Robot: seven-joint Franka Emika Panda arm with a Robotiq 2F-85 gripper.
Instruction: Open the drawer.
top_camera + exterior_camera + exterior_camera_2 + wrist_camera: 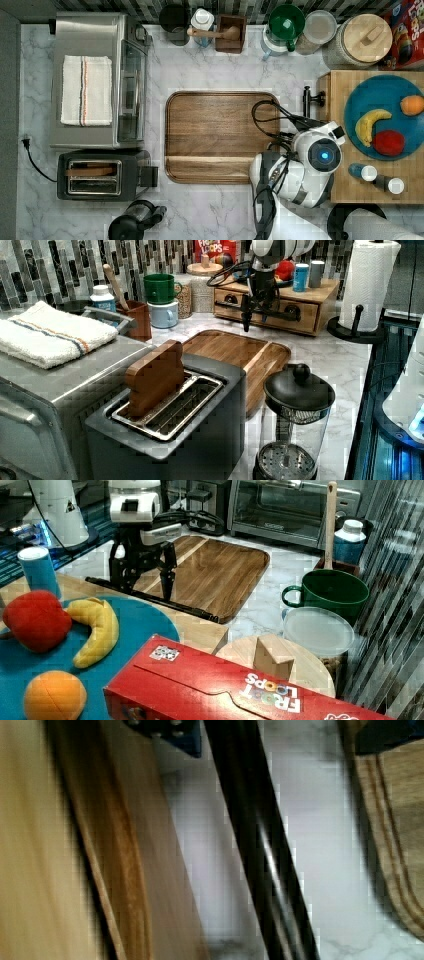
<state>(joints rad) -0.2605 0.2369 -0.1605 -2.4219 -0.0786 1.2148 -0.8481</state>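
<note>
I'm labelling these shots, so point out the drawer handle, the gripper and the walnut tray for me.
handle [280, 315]: left view, on the black bar right of the fingers.
gripper [145, 577]: right view, midway between the fingertips, above the bar.
tray [210, 130]: top view, on its bare wooden middle.

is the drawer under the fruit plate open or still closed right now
Closed. In the left view the drawer front sits flush with the wooden box, no pale interior showing. The end effector straddles its black bar handle.
</note>
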